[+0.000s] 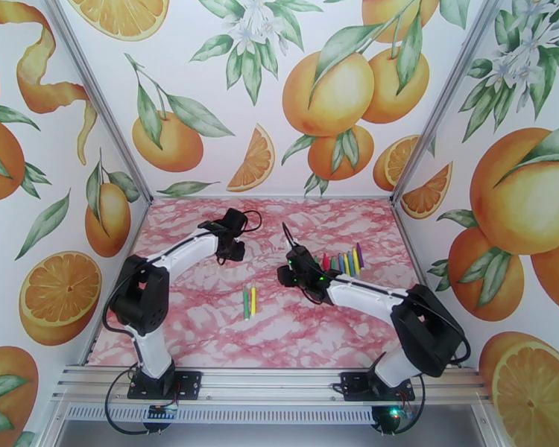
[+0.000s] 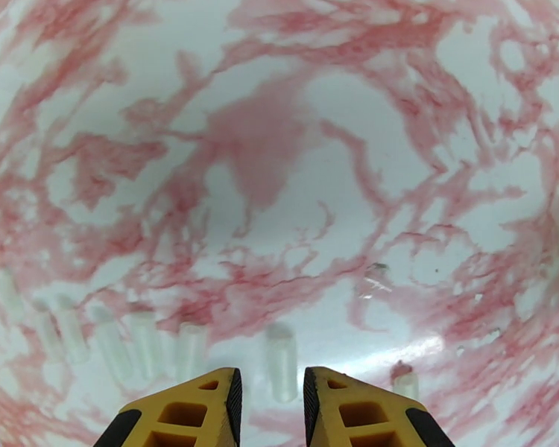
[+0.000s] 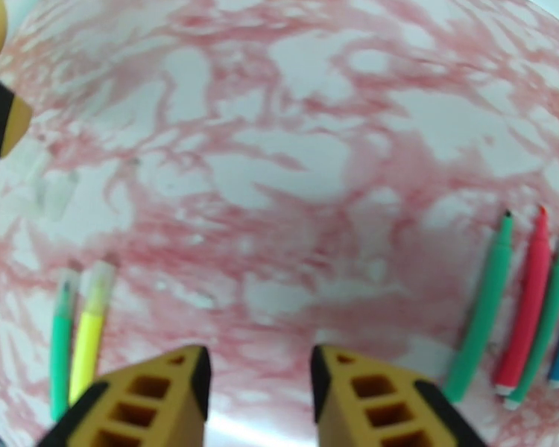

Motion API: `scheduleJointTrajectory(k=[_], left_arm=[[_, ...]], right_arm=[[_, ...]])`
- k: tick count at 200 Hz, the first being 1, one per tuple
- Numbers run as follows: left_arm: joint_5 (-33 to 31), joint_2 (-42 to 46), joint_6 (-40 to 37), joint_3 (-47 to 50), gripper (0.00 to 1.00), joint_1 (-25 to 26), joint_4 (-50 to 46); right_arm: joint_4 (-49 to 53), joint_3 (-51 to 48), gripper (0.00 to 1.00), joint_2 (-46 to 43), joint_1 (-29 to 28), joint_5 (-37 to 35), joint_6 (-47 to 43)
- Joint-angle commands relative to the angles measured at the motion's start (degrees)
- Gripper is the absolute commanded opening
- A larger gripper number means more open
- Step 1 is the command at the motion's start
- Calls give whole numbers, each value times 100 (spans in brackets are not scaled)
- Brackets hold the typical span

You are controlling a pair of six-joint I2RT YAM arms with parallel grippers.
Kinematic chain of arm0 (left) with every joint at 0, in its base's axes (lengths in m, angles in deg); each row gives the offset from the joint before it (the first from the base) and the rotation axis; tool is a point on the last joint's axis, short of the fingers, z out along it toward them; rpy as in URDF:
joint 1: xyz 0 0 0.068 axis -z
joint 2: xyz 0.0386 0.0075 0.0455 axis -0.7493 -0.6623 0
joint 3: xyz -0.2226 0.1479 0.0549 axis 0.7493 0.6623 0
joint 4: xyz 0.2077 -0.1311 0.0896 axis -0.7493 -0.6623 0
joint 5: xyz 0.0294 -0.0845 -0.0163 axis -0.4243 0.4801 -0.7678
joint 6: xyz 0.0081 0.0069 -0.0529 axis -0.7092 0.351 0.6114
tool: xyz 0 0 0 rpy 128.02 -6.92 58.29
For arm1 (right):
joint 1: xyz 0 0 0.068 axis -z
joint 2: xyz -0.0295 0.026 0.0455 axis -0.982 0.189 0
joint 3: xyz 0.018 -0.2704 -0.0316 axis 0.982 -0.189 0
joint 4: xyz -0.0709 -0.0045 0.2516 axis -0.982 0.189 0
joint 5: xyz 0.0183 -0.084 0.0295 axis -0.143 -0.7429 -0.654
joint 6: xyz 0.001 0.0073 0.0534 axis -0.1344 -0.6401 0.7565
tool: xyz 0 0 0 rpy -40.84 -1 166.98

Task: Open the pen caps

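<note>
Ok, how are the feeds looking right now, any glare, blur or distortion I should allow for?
Left wrist: heavy fisheye bending, a glare patch on the table near the left gripper, and the clear caps look soft and washed out. Right wrist: soft overall, the green and yellow pens at left blurrier than the pen row at right. Top external: even light, sharp, only faint shadows.

**COLOUR AND PATTERN REFERENCE**

Table top (image 1: 205,329): white, veined in pink-red marble.
Walls (image 1: 205,68): white, printed with oranges, orange slices, green leaves and white blossoms.
Arms (image 1: 182,251): white links, black joints.
Right gripper fingers (image 3: 182,404): yellow-orange, black inner edges.
Centre pen pair (image 1: 248,302): green, yellow.
Pen row (image 1: 344,262): red, green, blue, yellow, purple.
Loose pen caps (image 2: 191,350): clear, whitish.
</note>
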Motion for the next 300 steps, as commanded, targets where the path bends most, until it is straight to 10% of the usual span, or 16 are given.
scheduleJointTrajectory(k=[1,300], left_arm=[[192,361,133,354,29,-175,344],[824,2136,224,2407,71,-1342,1411]], right_arm=[[-98,235,42,246,-181,261,57],[1334,1750,41,1910,-1314,503,83]])
